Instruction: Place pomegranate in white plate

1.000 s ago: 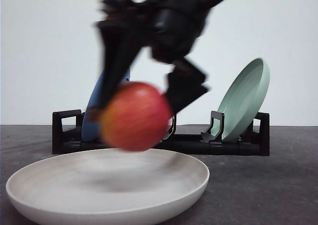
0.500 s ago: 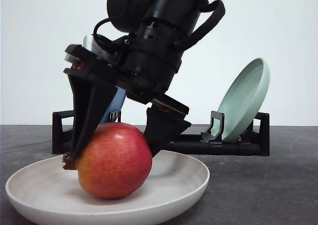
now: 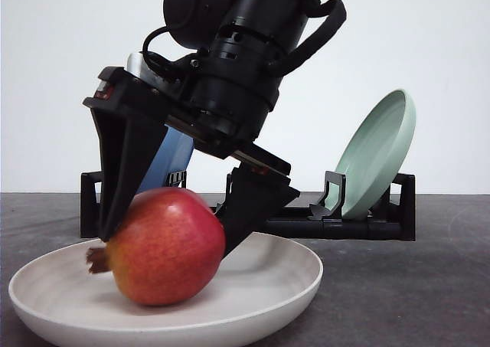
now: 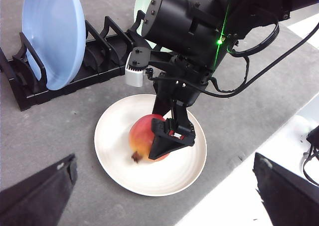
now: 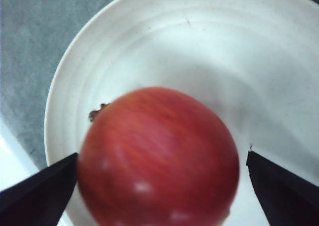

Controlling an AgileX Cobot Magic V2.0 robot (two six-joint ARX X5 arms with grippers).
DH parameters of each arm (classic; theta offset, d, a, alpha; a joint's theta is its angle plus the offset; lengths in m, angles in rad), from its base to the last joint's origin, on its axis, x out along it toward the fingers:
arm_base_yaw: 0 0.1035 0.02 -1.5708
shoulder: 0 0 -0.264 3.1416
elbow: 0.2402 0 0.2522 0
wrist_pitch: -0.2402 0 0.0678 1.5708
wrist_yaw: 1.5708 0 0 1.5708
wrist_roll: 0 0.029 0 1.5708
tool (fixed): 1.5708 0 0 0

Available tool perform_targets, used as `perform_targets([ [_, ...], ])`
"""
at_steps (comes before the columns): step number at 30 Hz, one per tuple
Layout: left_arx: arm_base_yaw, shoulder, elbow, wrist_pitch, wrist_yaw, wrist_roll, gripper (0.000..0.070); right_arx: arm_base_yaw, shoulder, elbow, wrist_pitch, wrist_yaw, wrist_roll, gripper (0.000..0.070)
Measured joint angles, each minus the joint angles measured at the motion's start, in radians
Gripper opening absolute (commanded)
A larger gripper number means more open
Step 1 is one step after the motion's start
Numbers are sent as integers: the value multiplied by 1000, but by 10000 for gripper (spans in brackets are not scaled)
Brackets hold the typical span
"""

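A: One round red-orange pomegranate (image 3: pixel 165 247) rests in the wide matte off-white plate (image 3: pixel 291 282), crown nub pointing sideways.

B: Right gripper (image 3: pixel 168 226) straddles it, fingers spread slightly wider than the fruit, gripping nothing.

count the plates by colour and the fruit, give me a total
white plate: 1
blue plate: 1
pale green plate: 1
pomegranate: 1
total: 4
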Motion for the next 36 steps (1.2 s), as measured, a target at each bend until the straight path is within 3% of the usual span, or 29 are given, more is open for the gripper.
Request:
perform_targets([
  [9,0,0,0,0,0,-15,700,-16,-238,35,-126,35,-31,700],
  [16,0,0,0,0,-5,-18,700,-20,-509,35,-319,174,-53,700],
  [22,0,0,0,33,-34,-18,700,-20,-780,18,-402,331,-52,700],
  [27,0,0,0,97,-58,-3,700,-20,-1004,-63,-341,368,-27,700],
  [36,0,0,0,193,-83,75,700,-20,-1380,-366,-143,386,86,700],
])
